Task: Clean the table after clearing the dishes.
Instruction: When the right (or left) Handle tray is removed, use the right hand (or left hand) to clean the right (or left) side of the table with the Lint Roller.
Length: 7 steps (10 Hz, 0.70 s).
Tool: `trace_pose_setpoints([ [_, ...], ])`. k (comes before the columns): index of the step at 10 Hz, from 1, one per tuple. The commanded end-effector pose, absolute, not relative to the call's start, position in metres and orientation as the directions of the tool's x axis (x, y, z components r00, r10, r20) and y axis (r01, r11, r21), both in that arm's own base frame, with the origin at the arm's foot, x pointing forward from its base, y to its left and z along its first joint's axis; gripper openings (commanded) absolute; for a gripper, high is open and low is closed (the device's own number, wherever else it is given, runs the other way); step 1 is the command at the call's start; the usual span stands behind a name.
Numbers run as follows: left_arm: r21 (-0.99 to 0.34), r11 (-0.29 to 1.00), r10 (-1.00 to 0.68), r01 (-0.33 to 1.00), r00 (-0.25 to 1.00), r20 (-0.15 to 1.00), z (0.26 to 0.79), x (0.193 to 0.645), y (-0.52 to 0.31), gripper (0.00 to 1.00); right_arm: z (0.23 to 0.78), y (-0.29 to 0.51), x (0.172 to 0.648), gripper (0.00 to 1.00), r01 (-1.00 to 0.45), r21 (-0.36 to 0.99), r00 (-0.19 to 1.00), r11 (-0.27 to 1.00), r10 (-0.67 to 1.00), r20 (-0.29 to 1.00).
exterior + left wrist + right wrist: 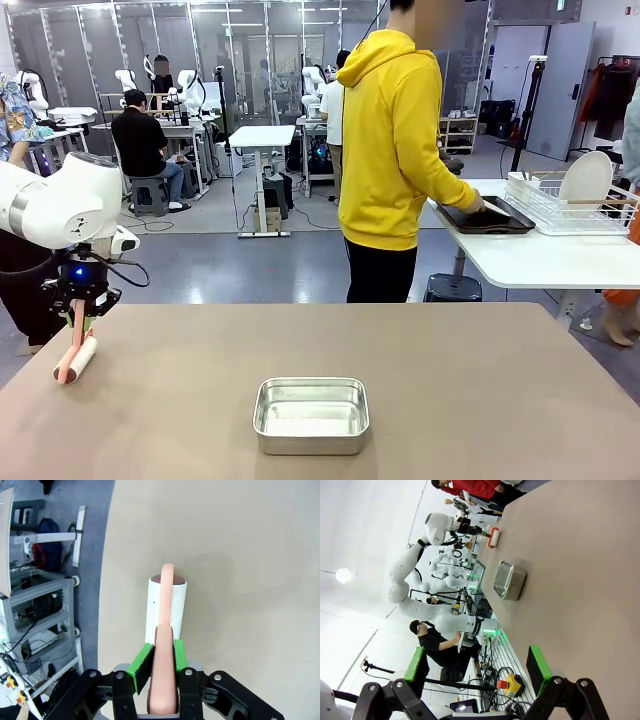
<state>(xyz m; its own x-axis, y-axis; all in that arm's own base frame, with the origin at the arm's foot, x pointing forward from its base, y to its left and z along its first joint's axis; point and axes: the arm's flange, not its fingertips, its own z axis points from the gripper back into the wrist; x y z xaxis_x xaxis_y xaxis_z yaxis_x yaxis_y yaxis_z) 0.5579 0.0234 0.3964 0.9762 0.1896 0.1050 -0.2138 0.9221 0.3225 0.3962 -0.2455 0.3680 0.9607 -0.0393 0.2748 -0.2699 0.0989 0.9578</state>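
1. Front view: the left gripper (80, 308) hangs over the far-left corner of the table (450, 400), jaws pinched on the pink handle of a lint roller (76, 358). The roller's white drum touches or nearly touches the tabletop just below the gripper, handle running up into the jaws. Bare table stretches away to the right, so my judgement is that the sweep must go rightward, and the left arm is the nearer one by far. A steel pan (311, 414) sits mid-table near the front edge, in the way of a straight pass. The person (395, 150) stands at the far side, turned to a white side table (540, 258), a hand on a dark tray (485, 218) beside a wire rack holding a plate (585, 180); the dishes are off the main table.

2. Left wrist view: the green pads (142, 661) clamp the handle from both sides. The drum's long axis runs straight away from the gripper, close to the table's edge. Whether the drum presses on the surface I cannot tell.

3. Right wrist view: the right gripper (477, 667) stands spread wide, holding nothing, well back from the pan and roller.
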Motion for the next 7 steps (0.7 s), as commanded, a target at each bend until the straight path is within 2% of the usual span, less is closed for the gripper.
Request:
trace_pose_setpoints([
  [1,0.309,0.919,0.246,-0.246,0.968,0.040,0.362,0.546,0.026,0.23,0.371,-0.243,0.392,1.00,-0.275,0.956,0.959,0.100,-0.037,0.280],
  [4,0.237,0.931,0.267,-0.278,0.960,0.080,0.402,0.524,0.025,0.23,0.371,-0.243,0.392,1.00,-0.275,0.956,0.959,0.100,-0.037,0.280],
  [7,0.178,0.951,0.232,-0.252,0.965,0.122,0.461,0.484,0.022,0.23,0.371,-0.243,0.392,1.00,-0.275,0.956,0.959,0.100,-0.037,0.280],
])
